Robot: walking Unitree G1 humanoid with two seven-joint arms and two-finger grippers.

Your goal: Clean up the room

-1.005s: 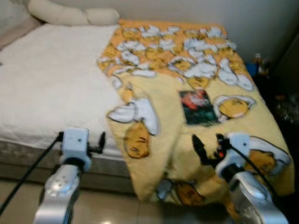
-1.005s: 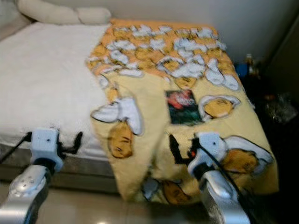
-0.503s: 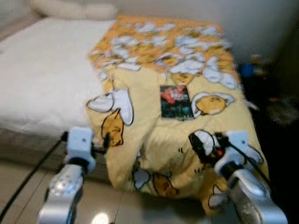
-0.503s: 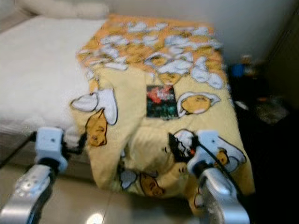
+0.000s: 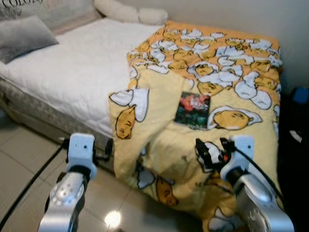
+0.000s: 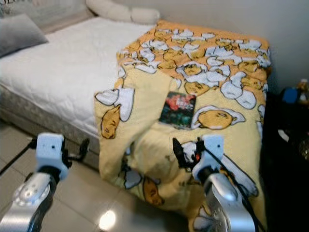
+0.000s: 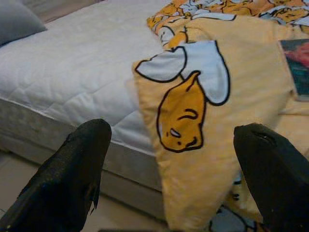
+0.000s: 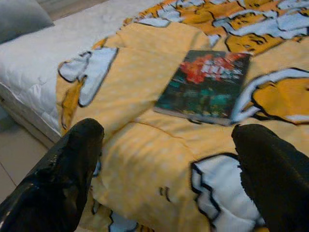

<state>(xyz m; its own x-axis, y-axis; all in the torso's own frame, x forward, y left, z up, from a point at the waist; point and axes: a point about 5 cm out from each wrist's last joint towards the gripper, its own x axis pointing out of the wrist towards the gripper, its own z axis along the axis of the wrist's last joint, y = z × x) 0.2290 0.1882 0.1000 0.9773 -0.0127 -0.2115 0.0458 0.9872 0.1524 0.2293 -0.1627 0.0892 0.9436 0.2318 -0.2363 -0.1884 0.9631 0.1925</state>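
Two grippers, both mine, raised before the foot of the bed.

Item: left gripper, fingers spread wide and holding nothing, level with the bed's near edge beside the hanging corner of the blanket.

Item: right gripper, fingers likewise apart and empty, over the lower part of the blanket, pointed toward the book.

Item: book, dark cover with red and green print, lying flat on the blanket near the middle of the bed's foot, just beyond my right gripper and apart from it. The title is too blurred to read.

Item: blanket, yellow with egg figures, rumpled, one fold turned over and its lower edge hanging over the bed's near edge.

Item: grey pillow at the head, on the white mattress.

Change noted: over the last second the whole view has swung, so more of the mattress and the pillow have come into sight; that is my own turning, not the things moving. The book has stayed where it lay. I judge the blanket the likely first thing to take hold of.
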